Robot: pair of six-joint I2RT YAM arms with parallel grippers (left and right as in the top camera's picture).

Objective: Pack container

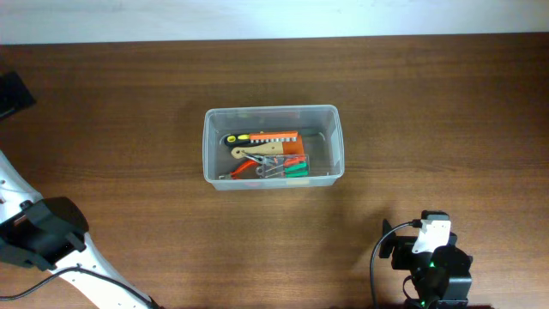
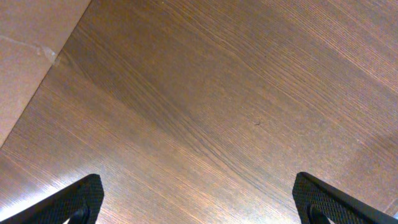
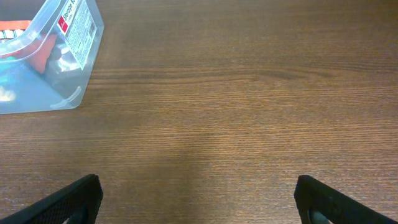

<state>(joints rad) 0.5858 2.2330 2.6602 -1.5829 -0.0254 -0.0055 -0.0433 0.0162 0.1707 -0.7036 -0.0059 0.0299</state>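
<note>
The clear plastic container (image 1: 333, 137) stands in the middle of the table and holds several hand tools with orange, yellow and green handles (image 1: 268, 156). Its corner, with a red and white label, shows at the top left of the right wrist view (image 3: 78, 74). My left gripper (image 2: 198, 202) is open and empty over bare wood at the table's far left. My right gripper (image 3: 198, 202) is open and empty at the near right, well short of the container. In the overhead view the arm bodies and gripper fingers show, left (image 1: 39, 232) and right (image 1: 429, 257).
The wooden table top (image 1: 446, 112) surrounds the container. A finger of my left gripper shows at the far left edge. The table's edge and a tan floor (image 2: 25, 56) show at the left of the left wrist view.
</note>
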